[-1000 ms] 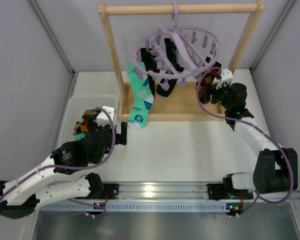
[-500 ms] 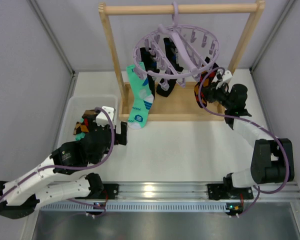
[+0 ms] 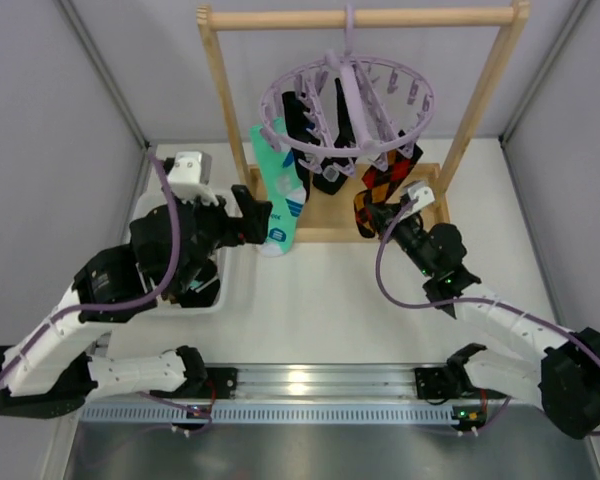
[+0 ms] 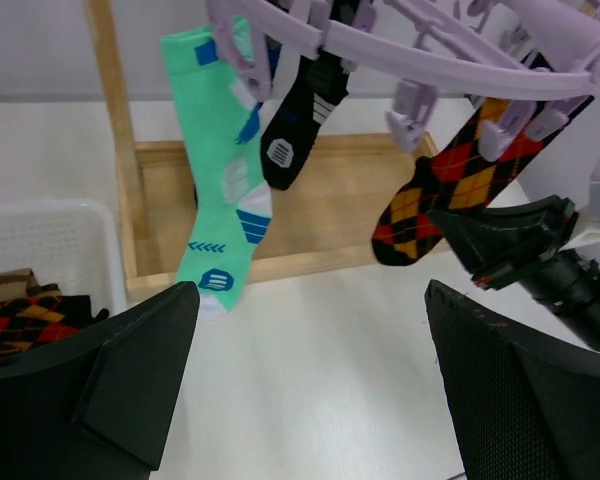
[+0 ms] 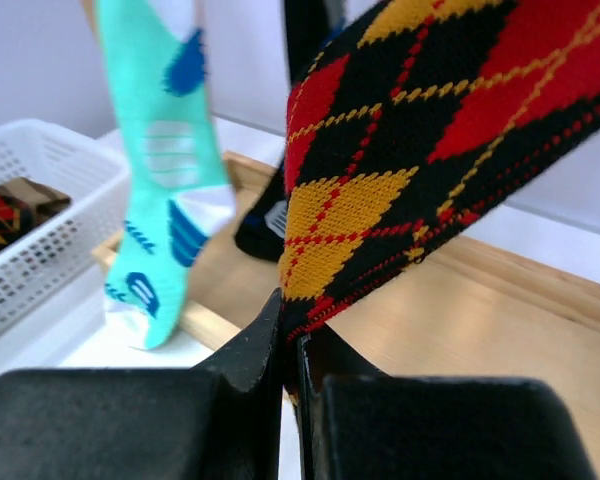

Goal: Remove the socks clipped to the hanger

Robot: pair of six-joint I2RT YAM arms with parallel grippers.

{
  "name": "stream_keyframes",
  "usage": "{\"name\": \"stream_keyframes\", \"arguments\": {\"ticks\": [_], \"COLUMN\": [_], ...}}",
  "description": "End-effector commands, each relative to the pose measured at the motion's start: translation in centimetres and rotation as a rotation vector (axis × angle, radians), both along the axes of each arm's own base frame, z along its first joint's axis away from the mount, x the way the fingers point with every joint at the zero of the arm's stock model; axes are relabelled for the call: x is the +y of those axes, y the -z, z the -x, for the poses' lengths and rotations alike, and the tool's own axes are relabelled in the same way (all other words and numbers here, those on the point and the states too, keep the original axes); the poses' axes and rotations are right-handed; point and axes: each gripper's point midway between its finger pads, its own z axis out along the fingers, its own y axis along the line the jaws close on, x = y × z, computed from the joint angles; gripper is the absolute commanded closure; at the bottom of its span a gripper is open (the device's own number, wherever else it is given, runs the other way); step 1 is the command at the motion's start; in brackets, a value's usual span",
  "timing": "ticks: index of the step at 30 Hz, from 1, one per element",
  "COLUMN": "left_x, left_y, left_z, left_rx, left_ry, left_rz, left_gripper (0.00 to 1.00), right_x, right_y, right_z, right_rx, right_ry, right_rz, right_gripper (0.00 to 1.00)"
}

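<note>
Under the light wooden frame rack (image 3: 430, 16), a round lavender plastic drying hanger (image 3: 348, 90) carries a red, orange and black argyle sock (image 3: 378, 190), a teal-and-white sock (image 3: 278, 195) and black socks (image 3: 327, 172), all clipped and dangling. The right pincer (image 5: 288, 345) is clamped on the argyle sock's lower edge, drawing it taut at a slant. The left pincer (image 4: 310, 300) hovers wide open, gripping nothing, near the teal sock above the white desk (image 3: 330, 290). More socks (image 4: 20, 320) lie in a white plastic basket (image 4: 40, 225).
</note>
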Motion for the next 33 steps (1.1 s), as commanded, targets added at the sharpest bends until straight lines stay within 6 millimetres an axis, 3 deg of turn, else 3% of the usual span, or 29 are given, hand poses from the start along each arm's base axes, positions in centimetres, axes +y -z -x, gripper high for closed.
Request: {"name": "stream_keyframes", "arguments": {"ticks": [1,2,3,4,5,6,7,8,9,13,16,26,33], "left_x": [-4.4,-5.0,-5.6,-6.2,-7.7,-7.9,-8.4,-9.4,-9.3,-10.2,-10.6,-13.4,-12.0], "left_y": [-2.3,-2.9,-4.8,-5.5,-5.1,-6.8,-7.3,-6.9,-8.1,-8.8,-8.3,-5.3,-4.0], "left_z": [-1.1,-1.3,-1.3,-1.4,-2.1,-2.1,-2.3,-3.0,-3.0,-3.9,-4.6,-7.0,-7.9], "left_rx": [0.002,-0.005,-0.025,-0.032,-0.024,-0.047,-0.054,-0.053,-0.073,-0.102,-0.112,-0.101,-0.088], "left_ry": [0.078,0.089,0.109,0.121,0.132,0.138,0.139,0.135,0.121,0.078,0.035,-0.011,-0.136], "left_rz": [0.006,0.004,0.036,0.039,0.010,0.037,0.036,0.006,0.020,-0.023,-0.075,-0.225,-0.253], "left_gripper": [0.02,0.02,0.02,0.02,0.02,0.02,0.02,0.02,0.02,0.02,0.02,0.03,0.12], "right_x": [0.3,2.5,2.6,3.6,5.7,5.9,7.1,8.6,9.2,12.8,14.5,16.6,17.0], "right_y": [-2.5,-2.9,-3.0,-2.5,-3.3,-3.3,-2.8,-3.6,-3.7,-3.2,-3.9,-3.7,-3.3], "right_z": [0.9,2.1,2.1,2.3,3.5,3.6,3.9,4.7,4.9,6.2,6.9,7.7,7.9], "right_rx": [-0.078,-0.081,-0.094,-0.086,-0.098,-0.101,-0.092,-0.101,-0.102,-0.103,-0.121,-0.110,-0.100], "right_ry": [0.121,0.072,0.115,0.111,0.073,0.106,0.089,0.050,0.049,0.022,0.015,0.029,0.034], "right_rz": [-0.042,-0.047,-0.011,0.017,0.025,0.043,0.060,0.050,0.056,0.112,0.111,0.115,0.118], "right_gripper": [1.00,1.00,1.00,1.00,1.00,1.00,1.00,1.00,1.00,1.00,1.00,1.00,1.00]}}
